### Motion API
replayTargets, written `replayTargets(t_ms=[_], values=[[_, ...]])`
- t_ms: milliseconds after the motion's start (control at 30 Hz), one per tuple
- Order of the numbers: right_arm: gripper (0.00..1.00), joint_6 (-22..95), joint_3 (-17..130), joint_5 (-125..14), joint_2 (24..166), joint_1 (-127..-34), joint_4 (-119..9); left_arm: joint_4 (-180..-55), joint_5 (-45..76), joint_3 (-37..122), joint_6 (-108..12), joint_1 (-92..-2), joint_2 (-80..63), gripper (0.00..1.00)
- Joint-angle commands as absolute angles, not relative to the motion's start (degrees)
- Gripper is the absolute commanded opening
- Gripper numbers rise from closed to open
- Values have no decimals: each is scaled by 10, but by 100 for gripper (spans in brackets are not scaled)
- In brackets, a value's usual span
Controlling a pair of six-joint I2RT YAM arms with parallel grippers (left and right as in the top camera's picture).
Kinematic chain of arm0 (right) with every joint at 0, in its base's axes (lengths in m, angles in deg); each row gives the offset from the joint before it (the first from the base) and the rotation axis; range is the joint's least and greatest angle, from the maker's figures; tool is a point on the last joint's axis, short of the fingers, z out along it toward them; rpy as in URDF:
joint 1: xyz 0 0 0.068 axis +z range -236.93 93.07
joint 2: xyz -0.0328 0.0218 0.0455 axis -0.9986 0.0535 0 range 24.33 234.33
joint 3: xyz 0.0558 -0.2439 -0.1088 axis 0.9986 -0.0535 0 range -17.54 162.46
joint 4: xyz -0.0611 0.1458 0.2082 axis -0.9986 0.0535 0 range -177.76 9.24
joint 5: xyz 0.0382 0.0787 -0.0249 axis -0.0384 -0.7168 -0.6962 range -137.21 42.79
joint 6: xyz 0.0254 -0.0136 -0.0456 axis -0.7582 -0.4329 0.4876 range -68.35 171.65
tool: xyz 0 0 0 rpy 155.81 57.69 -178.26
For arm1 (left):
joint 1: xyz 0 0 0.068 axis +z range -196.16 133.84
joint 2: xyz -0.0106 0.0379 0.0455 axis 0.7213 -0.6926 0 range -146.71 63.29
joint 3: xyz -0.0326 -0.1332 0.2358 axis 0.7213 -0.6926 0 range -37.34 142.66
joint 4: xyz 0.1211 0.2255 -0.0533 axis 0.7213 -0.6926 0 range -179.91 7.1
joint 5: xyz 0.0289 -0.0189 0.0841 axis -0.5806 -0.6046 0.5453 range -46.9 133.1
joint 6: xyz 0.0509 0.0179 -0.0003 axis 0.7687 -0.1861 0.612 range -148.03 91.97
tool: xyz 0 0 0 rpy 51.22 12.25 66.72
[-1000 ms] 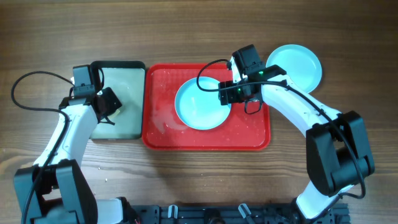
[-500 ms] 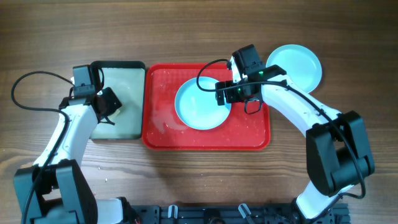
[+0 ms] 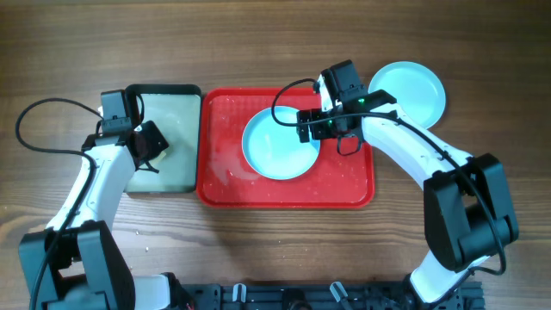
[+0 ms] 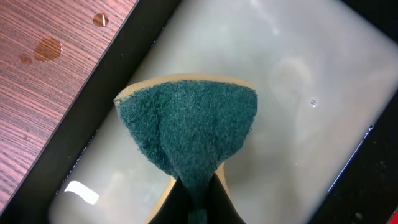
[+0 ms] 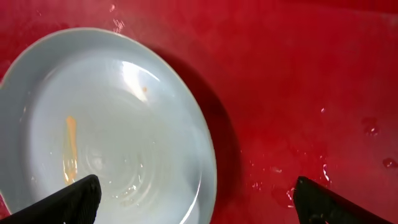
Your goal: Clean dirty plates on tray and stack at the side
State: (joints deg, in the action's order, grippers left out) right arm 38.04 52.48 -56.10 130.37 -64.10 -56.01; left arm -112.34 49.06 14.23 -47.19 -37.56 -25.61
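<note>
A pale turquoise plate [image 3: 277,146] is lying flat, face up, on the centre of the red tray [image 3: 224,176], whose long axis is running left to right across the wooden surface [image 3: 258,250]. An orange smear [image 5: 70,146] is showing inside the plate. The right gripper [image 3: 306,127] is hovering over the plate's right rim, jaws spread wide and gripping nothing. A second turquoise plate [image 3: 409,90] is sitting on the surface beside the tray's far right corner. The left gripper [image 3: 153,145] is pinching a green sponge [image 4: 186,130] over the black-rimmed tray [image 3: 176,93].
</note>
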Motion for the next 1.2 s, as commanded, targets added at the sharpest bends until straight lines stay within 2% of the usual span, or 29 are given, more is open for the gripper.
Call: replayTargets(t_ms=[0,367,433,500,633,700,767,867,967,1100,1167], values=[[100,380,525,-556,1299,-641,-576,-1119,485,140,-460,-373,-245,4],[97,382,525,-558,1299,-641,-558,-1063,475,143,-403,-420,-229,4],[88,382,525,-558,1299,-641,-553,-1061,474,165,-404,-437,-208,4],[78,381,525,-558,1299,-641,-551,-1111,473,220,-404,-455,-192,4],[68,381,525,-562,1299,-641,-550,-1217,407,344,-378,-477,-194,4],[59,381,525,-562,1299,-641,-547,-1265,368,398,-347,-492,-196,4],[58,381,525,-562,1299,-641,-541,-1270,347,406,-344,-509,-196,4],[49,379,525,-562,1299,-641,-538,-1291,321,406,-345,-550,-210,4],[34,376,521,-562,1299,-640,-536,-1291,316,405,-364,-587,-232,4],[30,349,496,-562,1299,-641,-556,-1282,316,405,-375,-636,-277,4],[21,349,494,-562,1299,-641,-558,-1277,316,405,-377,-651,-303,4]])
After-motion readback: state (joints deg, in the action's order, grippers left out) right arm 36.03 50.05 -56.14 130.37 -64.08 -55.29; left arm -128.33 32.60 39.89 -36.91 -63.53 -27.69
